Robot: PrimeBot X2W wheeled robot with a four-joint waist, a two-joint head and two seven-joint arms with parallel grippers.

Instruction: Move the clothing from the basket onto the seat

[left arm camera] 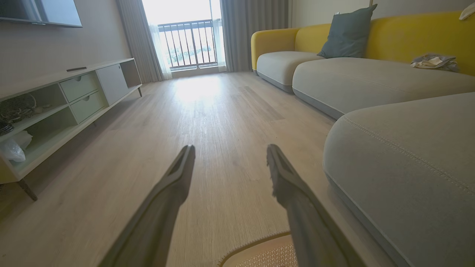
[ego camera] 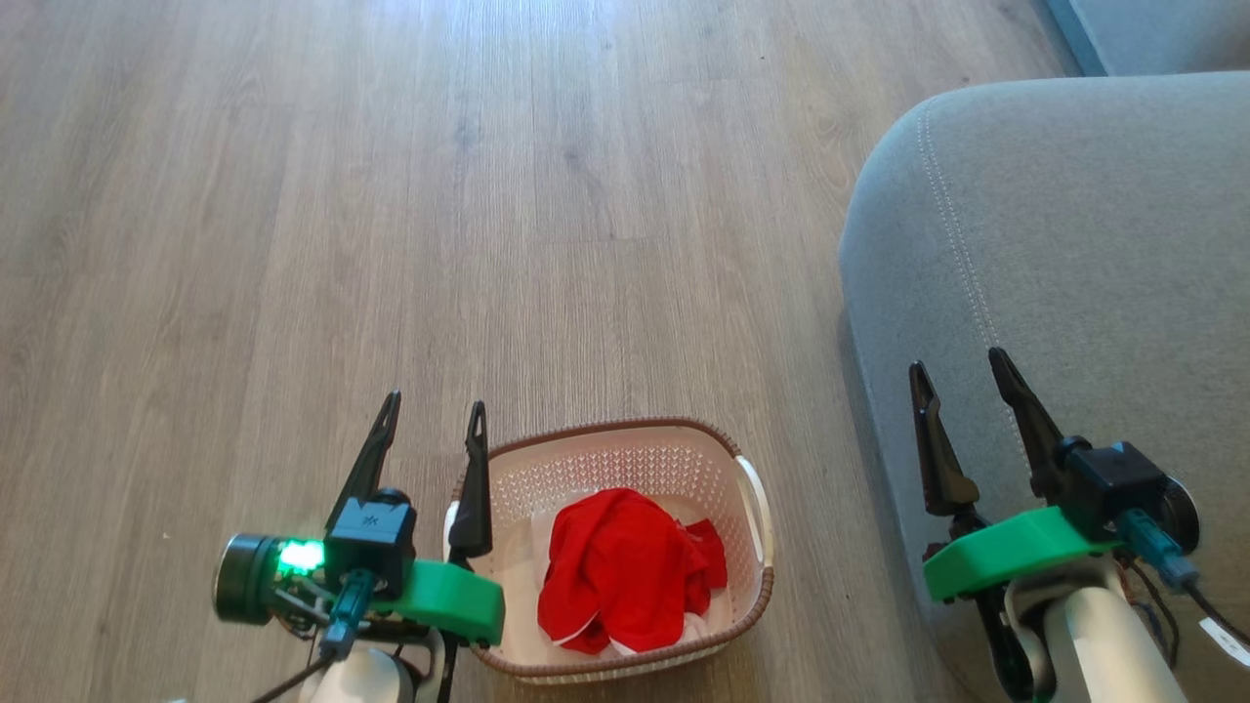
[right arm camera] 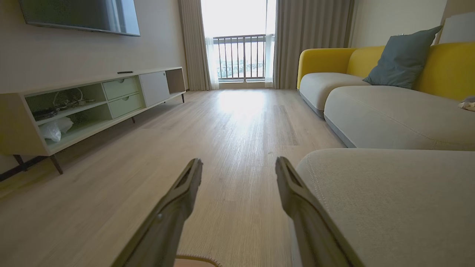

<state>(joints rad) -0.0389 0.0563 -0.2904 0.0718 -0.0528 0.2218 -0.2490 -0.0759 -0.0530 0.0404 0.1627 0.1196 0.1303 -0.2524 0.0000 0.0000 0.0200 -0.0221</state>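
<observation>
Red clothing [ego camera: 625,571] with white trim lies bunched in the cream basket [ego camera: 605,439] on the wooden floor, low in the head view. My left gripper [ego camera: 435,415] hangs open just left of the basket, above its left rim, with nothing between its fingers; the basket's rim [left arm camera: 256,244] peeks in at the bottom of the left wrist view. Over the near corner of the grey seat [ego camera: 1074,244], to the right of the basket, my right gripper [ego camera: 957,369] is open and empty. The seat [right arm camera: 389,200] spreads right of its fingers [right arm camera: 297,200].
Bare wooden floor [ego camera: 391,195] stretches ahead and to the left. A low TV cabinet [right arm camera: 92,107] lines the left wall. A yellow-backed sofa [left arm camera: 371,74] with a blue-grey cushion [left arm camera: 347,33] and a crumpled cloth [left arm camera: 432,61] runs along the right. A balcony window [right arm camera: 241,44] is at the far end.
</observation>
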